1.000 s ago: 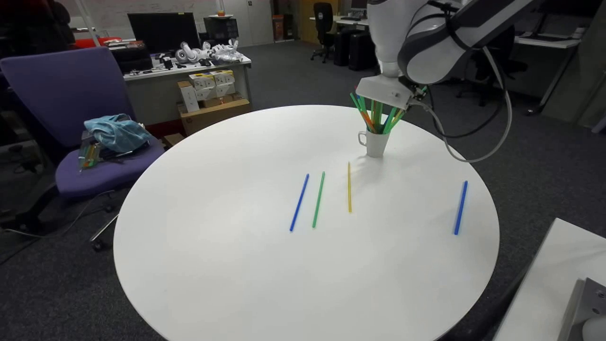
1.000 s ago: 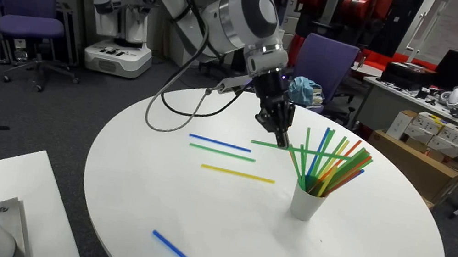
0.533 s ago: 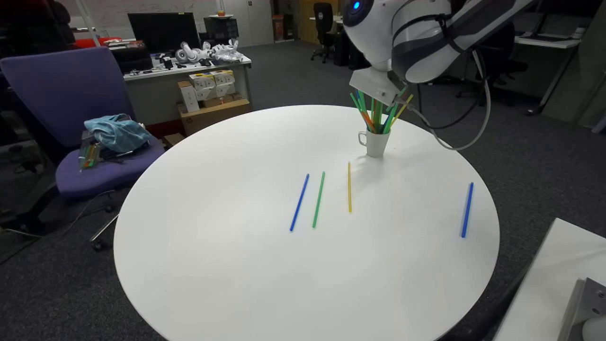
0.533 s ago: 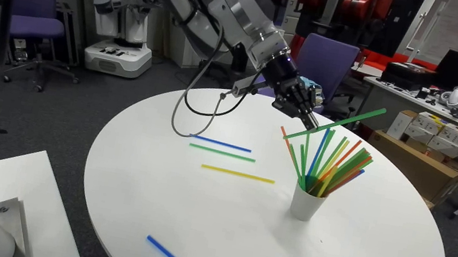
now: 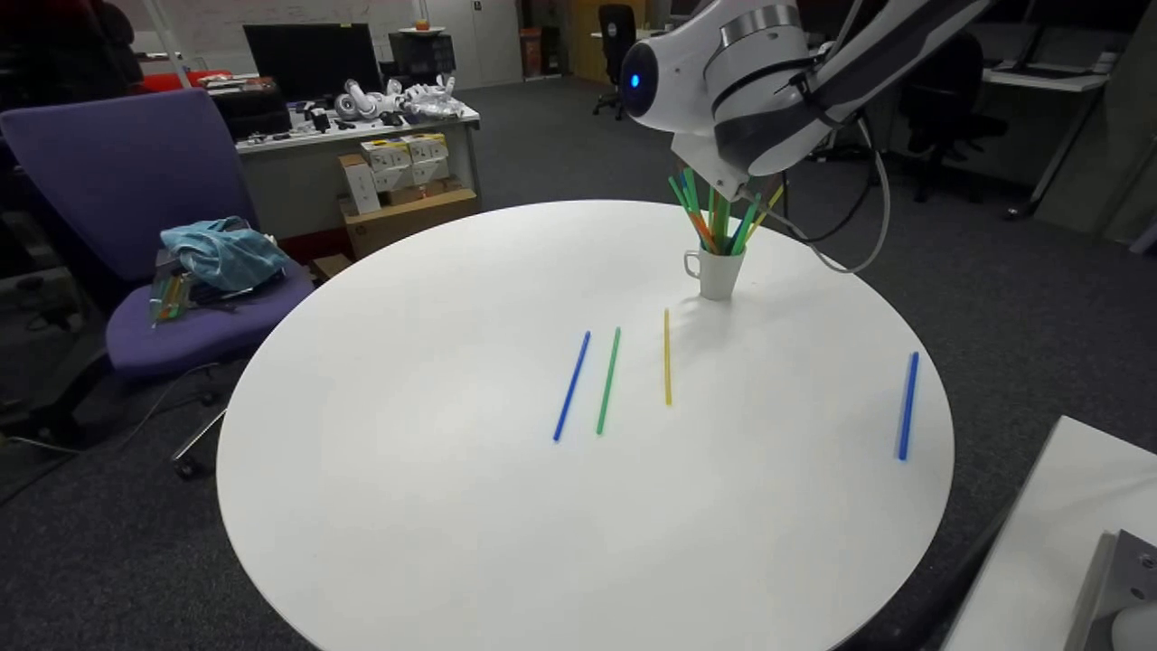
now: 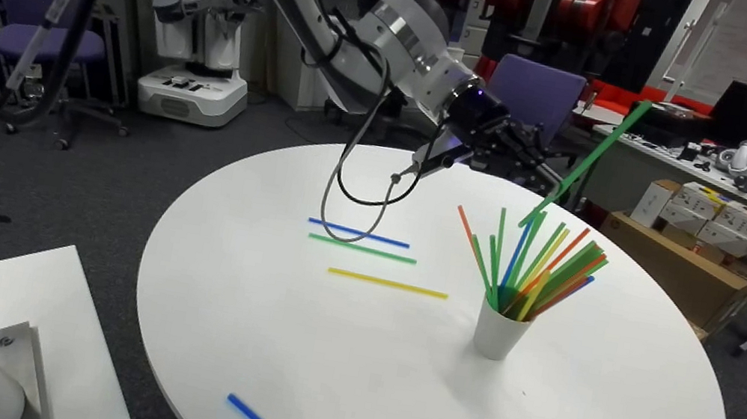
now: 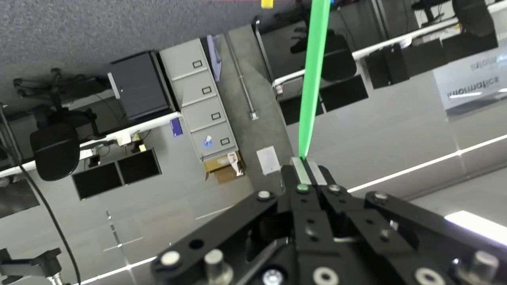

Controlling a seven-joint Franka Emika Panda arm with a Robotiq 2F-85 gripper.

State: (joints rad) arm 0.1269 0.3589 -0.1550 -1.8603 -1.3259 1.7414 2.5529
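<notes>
Round table (image 5: 407,443): mug (image 5: 719,278), yellow straw (image 5: 668,357), green straw (image 5: 609,381), two blue straws (image 5: 572,386)

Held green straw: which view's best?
An exterior view: the green straw shows end to end. The wrist view shows the fingers gripping it, far end cropped. In an exterior view where the arm hides the fingers, I can't identify it.

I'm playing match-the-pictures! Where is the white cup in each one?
In an exterior view: the white cup is right of centre, just above the middle.
In an exterior view: the white cup is right of centre, in the lower half.
Wrist view: it isn't there; you see a green straw held in the gripper.
Shared landmark: the yellow straw lying nearest the cup, in both exterior views.
</notes>
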